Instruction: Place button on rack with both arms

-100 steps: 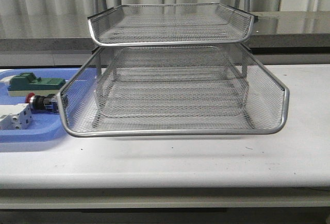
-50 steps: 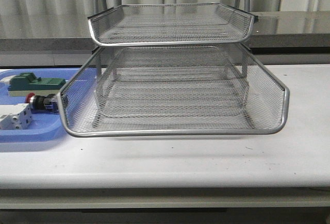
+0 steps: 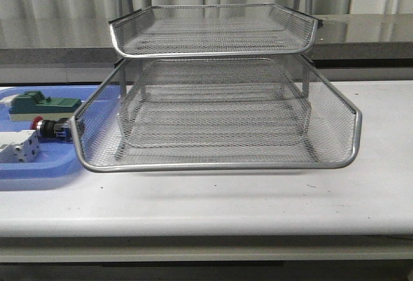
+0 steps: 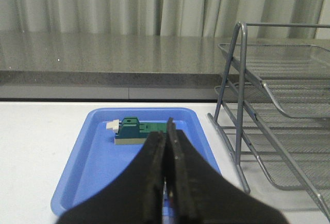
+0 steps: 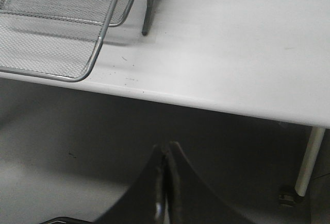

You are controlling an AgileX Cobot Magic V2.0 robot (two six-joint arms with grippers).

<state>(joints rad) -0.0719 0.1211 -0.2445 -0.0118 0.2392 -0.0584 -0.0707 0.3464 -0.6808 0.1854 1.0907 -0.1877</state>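
The button (image 3: 51, 128), with its red cap pointing left, lies on its side in the blue tray (image 3: 39, 168), close to the left rim of the rack (image 3: 219, 165). The silver wire rack fills the middle of the table. Neither arm shows in the front view. My left gripper (image 4: 166, 134) is shut and empty up in front of the blue tray (image 4: 87, 157), with the rack's frame (image 4: 240, 105) beside it; its fingers hide the button. My right gripper (image 5: 166, 149) is shut and empty, above and in front of the table edge near a corner of the rack (image 5: 98, 54).
A green-topped block (image 3: 45, 105) and a white module (image 3: 19, 146) share the blue tray with the button. The green block (image 4: 135, 130) shows just beyond my left fingertips. The white table (image 3: 226, 203) has a front edge (image 5: 206, 100) and a leg (image 5: 308, 162).
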